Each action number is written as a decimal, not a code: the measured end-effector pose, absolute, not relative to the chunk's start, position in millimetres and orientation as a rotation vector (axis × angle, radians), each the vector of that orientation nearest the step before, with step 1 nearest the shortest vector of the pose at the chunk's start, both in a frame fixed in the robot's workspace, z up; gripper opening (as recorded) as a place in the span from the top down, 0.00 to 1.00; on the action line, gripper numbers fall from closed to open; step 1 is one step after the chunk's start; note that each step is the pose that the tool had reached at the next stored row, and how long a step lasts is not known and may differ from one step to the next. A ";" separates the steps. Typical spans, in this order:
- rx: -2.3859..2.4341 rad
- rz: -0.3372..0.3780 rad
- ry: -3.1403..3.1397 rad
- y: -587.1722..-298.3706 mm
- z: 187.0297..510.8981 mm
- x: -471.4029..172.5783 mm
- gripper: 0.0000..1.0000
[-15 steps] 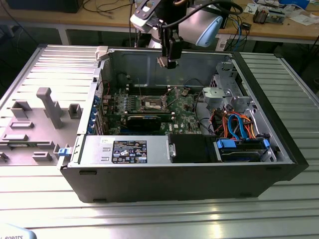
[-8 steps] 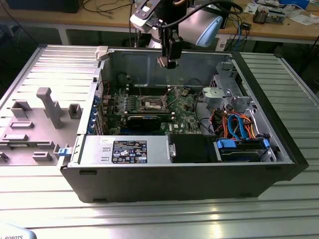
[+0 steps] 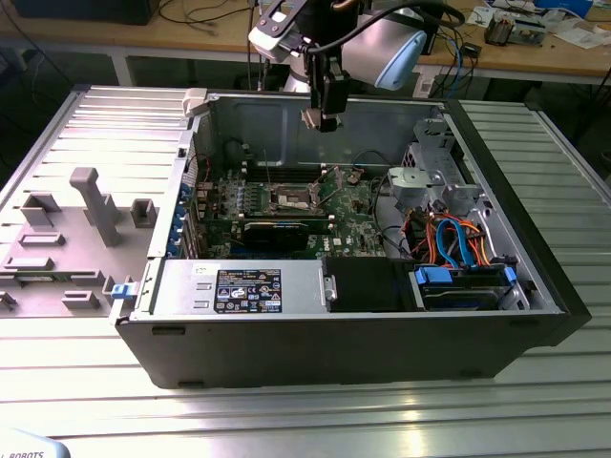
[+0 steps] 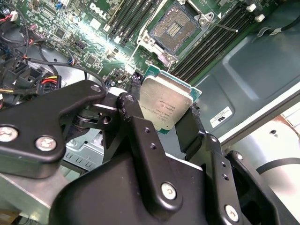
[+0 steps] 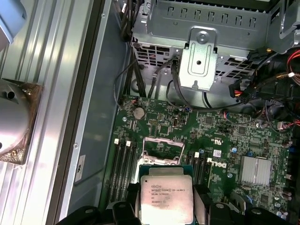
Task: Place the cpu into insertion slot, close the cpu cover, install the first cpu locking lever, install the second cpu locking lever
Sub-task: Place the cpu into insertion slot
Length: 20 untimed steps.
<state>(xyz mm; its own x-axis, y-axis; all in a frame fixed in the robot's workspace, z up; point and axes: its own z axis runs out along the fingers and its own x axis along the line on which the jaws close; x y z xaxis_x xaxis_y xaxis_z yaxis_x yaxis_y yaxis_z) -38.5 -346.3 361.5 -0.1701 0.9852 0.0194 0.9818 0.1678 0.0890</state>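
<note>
A: What is the gripper [image 4: 161,111] doing?

B: It is clenched on the cpu [image 4: 165,101]. Its black fingers [image 4: 133,117] press two opposite edges, and the silver top shows in both wrist views.

A: And the arm?

B: It points down into the open computer case [image 3: 535,277], hovering above the green motherboard [image 3: 358,224]. The insertion slot [image 3: 291,198] lies bare below, apart from the cpu.

Even, bright light, with glare on the motherboard [image 4: 101,35] and table [image 3: 410,405].
</note>
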 end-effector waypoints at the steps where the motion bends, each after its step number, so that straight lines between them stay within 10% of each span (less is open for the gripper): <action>1: 1.996 0.125 2.367 -346.3 361.5 -38.6 0.46; 20: 2.081 0.122 2.289 -346.3 354.5 -40.0 0.46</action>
